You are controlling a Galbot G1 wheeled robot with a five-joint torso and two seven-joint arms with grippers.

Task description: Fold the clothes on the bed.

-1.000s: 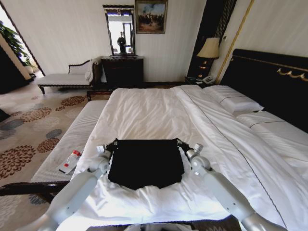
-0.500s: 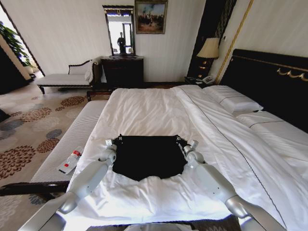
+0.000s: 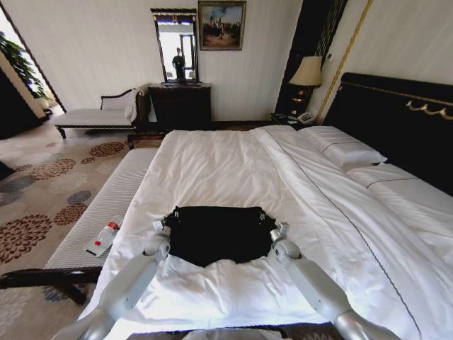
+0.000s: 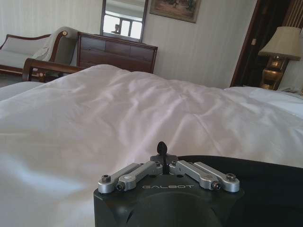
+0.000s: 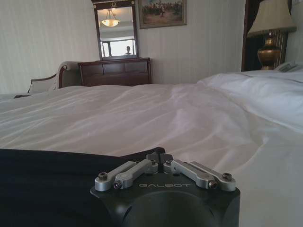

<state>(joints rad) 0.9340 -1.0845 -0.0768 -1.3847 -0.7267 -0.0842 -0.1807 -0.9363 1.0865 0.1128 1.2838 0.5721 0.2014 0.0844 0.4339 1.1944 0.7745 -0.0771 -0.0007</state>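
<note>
Black clothes are spread between the grippers over the near side of the bed, lettering hidden. Left gripper and right gripper each appear clenched on a far corner. White duvet; dresser beyond.

My head camera looks down along the bed toward the dresser. Both wrist cameras sit low on the duvet, facing that same dresser and mirror.
</note>
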